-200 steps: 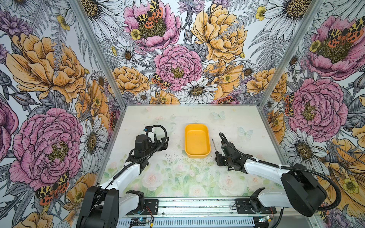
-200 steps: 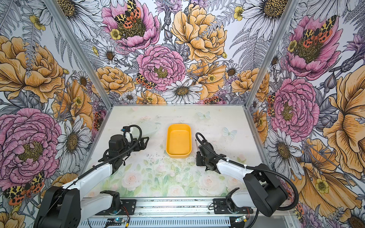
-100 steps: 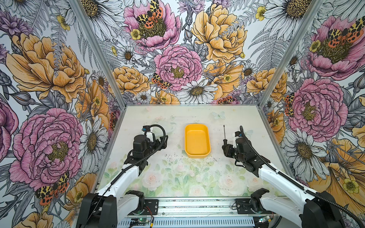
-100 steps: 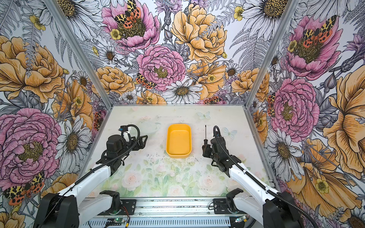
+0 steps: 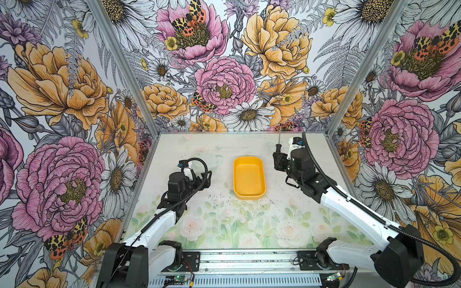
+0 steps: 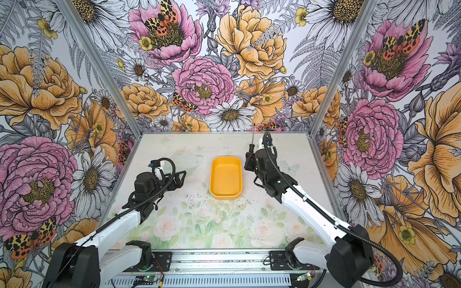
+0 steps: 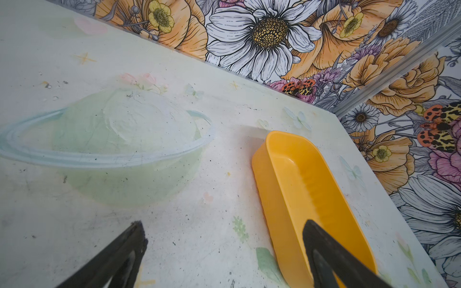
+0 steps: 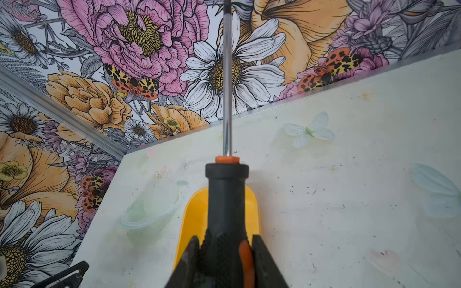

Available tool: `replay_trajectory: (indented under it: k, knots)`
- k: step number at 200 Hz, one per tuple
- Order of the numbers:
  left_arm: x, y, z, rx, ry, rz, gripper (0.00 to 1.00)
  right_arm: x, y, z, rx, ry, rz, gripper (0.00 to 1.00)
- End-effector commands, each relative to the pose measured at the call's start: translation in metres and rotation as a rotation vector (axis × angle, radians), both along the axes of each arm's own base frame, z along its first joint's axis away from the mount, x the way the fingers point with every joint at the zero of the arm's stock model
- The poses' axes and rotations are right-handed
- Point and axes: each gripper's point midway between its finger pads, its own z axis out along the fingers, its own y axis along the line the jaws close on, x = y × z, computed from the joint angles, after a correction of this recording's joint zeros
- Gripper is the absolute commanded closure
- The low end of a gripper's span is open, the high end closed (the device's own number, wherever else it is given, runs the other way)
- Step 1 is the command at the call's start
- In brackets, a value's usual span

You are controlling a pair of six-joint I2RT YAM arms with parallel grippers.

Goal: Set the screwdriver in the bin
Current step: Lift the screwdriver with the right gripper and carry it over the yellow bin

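Black-handled slim screwdriver (image 8: 225, 199) w/ thin metal shaft: clenched in right gripper (image 5: 278, 162), held in the air just right of shallow yellow plastic bin (image 5: 249, 179). Left gripper (image 7: 224, 234) jaws apart, empty. Swing over bin, lower, lay flat before release.

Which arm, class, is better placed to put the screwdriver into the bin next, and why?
The right. The right gripper is shut on the screwdriver by its handle, close beside the bin. The left gripper is open and empty on the bin's other side.
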Motion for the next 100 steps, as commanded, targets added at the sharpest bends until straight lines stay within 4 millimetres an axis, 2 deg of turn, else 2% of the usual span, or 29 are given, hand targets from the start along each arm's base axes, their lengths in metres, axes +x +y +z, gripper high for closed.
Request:
replay_trajectory:
  k: [1,26,52,62,65,77,100]
  knots:
    - [0.001,0.002,0.004,-0.021,-0.023,0.015,0.01,0.013,0.02,0.008,-0.022,-0.029,-0.029,1.0]
    - [0.0,0.003,0.005,-0.019,-0.028,0.019,0.01,0.012,0.052,-0.008,-0.089,0.003,0.003,1.0]
    - [0.001,0.004,0.004,-0.016,-0.025,0.022,0.01,0.006,0.084,-0.036,-0.17,0.058,0.036,1.0]
    - [0.001,0.004,0.003,-0.015,-0.023,0.023,0.01,0.008,0.083,-0.047,-0.199,0.089,0.005,1.0]
    - [0.001,0.005,0.002,-0.015,-0.022,0.026,0.01,0.002,0.092,-0.05,-0.207,0.095,0.021,1.0]
    - [0.001,0.004,0.002,-0.01,-0.022,0.024,0.01,0.0,0.097,-0.063,-0.227,0.128,0.017,1.0]
    - [0.0,0.005,0.002,-0.004,-0.024,0.028,0.01,-0.004,0.098,-0.089,-0.246,0.202,0.012,1.0]
